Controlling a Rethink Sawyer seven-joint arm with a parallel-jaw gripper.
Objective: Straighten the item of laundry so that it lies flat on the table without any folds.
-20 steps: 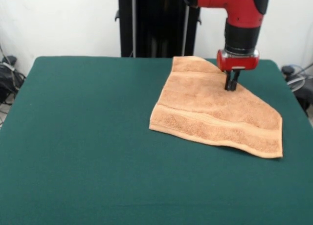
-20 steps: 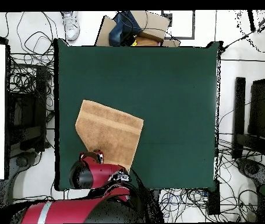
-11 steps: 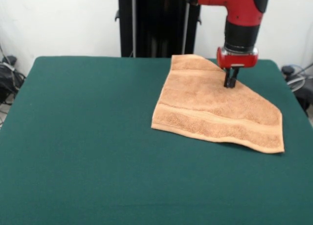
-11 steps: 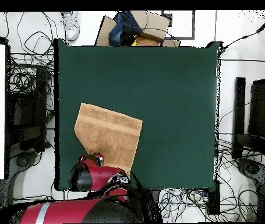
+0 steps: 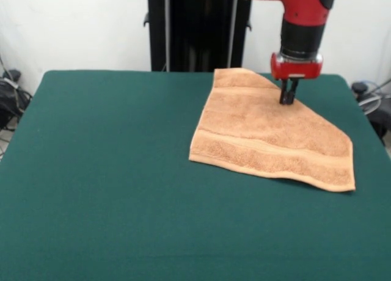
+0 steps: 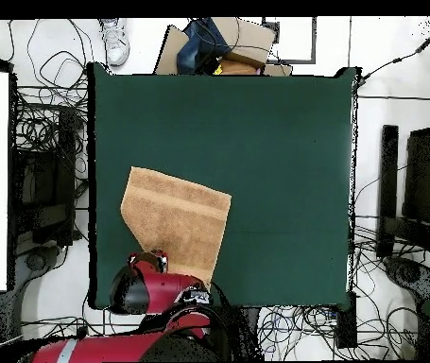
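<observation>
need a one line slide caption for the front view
Sawyer's claw moves over the far edge of a tan towel that lies skewed, one corner apparently folded, on the green table.

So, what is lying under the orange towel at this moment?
The towel lies on the green table. The gripper is over its far diagonal edge. Whether a folded layer is tucked underneath cannot be seen, because the towel covers it.

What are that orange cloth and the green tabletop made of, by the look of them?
The towel looks like terry cloth, probably cotton: a nubbly, looped, matte pile, with a flatter woven band running near its front edge. The table seems covered in a felt-like fabric: even dark green, no shine, no visible weave, and softly rounded at the edges. What lies under that covering cannot be seen.
</observation>
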